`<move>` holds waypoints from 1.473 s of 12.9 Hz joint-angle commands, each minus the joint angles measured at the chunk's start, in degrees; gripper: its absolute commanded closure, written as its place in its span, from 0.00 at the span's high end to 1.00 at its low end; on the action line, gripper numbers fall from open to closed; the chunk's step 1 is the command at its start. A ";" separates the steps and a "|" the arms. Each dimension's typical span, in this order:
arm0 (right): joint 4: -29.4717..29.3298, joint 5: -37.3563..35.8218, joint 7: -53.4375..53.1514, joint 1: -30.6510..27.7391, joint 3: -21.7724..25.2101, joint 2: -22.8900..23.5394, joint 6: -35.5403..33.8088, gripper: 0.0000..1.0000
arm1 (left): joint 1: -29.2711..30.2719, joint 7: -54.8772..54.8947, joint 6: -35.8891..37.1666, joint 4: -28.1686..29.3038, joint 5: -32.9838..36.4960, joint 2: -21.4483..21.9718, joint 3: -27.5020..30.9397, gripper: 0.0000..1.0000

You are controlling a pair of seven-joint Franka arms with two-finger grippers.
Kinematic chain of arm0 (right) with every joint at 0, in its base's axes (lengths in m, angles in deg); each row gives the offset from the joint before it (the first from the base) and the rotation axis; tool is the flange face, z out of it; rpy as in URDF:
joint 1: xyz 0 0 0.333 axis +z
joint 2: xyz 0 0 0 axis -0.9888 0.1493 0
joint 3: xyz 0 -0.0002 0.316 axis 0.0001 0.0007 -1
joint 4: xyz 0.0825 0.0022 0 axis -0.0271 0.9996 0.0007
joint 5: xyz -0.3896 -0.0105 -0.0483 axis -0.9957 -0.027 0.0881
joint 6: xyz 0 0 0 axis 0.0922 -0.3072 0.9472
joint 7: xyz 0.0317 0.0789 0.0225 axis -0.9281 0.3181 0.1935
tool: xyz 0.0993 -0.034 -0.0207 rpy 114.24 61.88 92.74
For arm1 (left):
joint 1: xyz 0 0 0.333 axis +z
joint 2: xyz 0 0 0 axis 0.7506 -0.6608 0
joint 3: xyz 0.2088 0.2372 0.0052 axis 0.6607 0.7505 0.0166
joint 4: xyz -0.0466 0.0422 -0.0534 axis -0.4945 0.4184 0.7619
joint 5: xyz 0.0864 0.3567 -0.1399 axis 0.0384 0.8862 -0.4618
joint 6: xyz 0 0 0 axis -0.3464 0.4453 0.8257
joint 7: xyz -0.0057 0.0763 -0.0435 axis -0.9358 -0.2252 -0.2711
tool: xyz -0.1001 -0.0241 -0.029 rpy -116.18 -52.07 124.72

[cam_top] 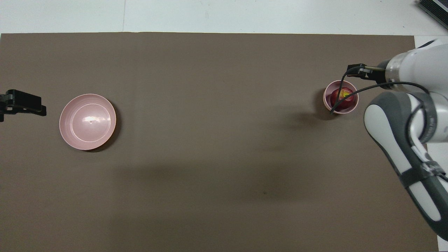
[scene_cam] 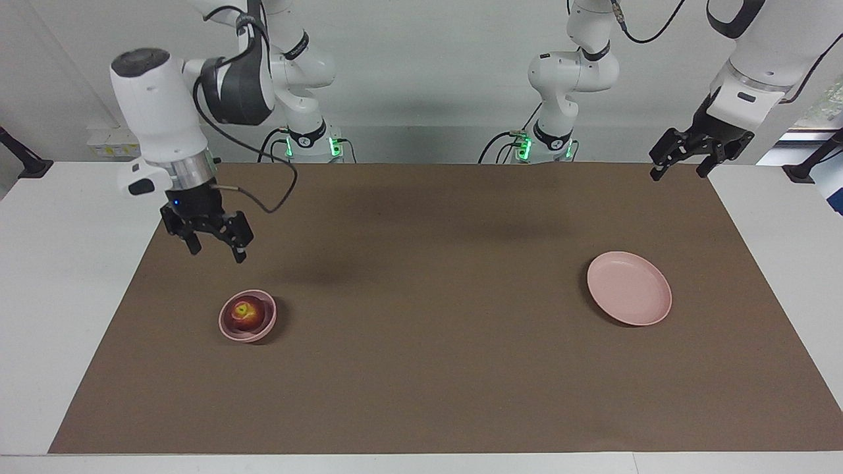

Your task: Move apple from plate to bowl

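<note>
— Where is the apple [scene_cam: 246, 315] now?

— It sits inside the bowl [scene_cam: 266, 327], at the right arm's end of the table. Nothing is holding it.

— And the plate [scene_cam: 629, 288]?

— It has nothing on it. It lies well apart from the bowl, at the left arm's end.

— What is the right gripper [scene_cam: 216, 249] doing?

— It hangs in the air over the mat, up above the bowl and a bit to the side. Its fingers are spread apart and hold nothing.

— And the left gripper [scene_cam: 680, 168]?

— It waits up high over the mat's edge by its own end of the table. Its fingers are apart too, with nothing in them.

— So is the job done?

— I think so. The apple is in the bowl. The right arm may just need to pull away.
</note>
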 commanded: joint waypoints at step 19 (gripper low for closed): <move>-19.13 1.60 -0.59 -1.05 0.13 1.02 -26.15 1.00 | -0.56 0.80 0.75 1.31 -0.11 1.38 1.20 1.00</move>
